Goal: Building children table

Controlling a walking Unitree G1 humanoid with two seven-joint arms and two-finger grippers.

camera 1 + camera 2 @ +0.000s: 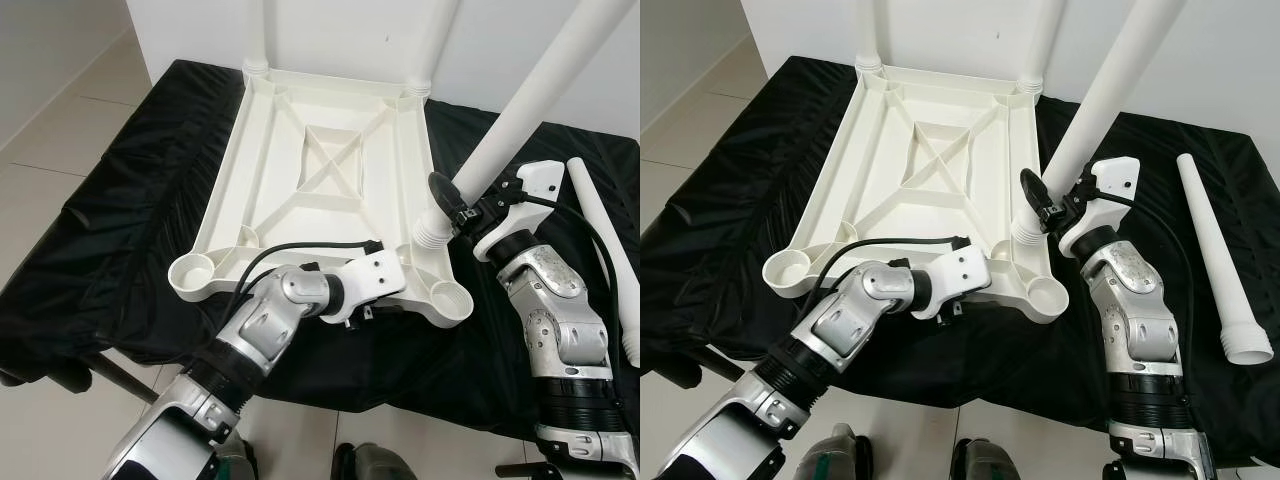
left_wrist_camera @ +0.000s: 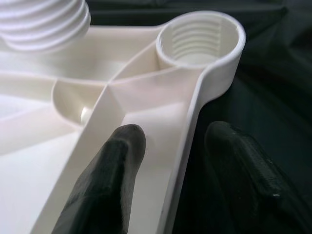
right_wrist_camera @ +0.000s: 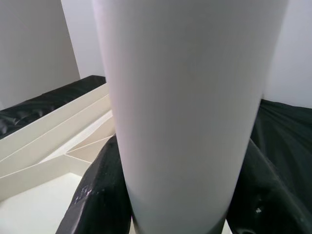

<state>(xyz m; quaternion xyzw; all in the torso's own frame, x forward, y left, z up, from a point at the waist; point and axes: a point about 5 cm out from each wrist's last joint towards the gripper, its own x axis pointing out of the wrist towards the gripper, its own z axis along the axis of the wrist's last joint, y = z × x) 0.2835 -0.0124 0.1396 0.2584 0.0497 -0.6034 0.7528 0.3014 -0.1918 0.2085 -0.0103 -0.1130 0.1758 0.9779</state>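
Observation:
The white table top (image 1: 330,160) lies upside down on a black cloth. Two legs (image 1: 256,35) (image 1: 435,45) stand in its far corners. My right gripper (image 1: 455,205) is shut on a third leg (image 1: 520,110), holding it tilted. That leg's threaded end (image 1: 435,232) hangs just above the near right corner, beside the bare threaded socket (image 1: 452,300). My left gripper (image 2: 178,141) is open at the near rim. One finger (image 2: 119,161) is inside the rim wall and the other finger (image 2: 239,161) outside, with a gap on both sides.
A fourth leg (image 1: 610,260) lies loose on the cloth at the right, past my right arm. The near left socket (image 1: 192,270) is bare. The cloth drops off at the near edge, with tiled floor (image 1: 60,150) to the left and a white wall behind.

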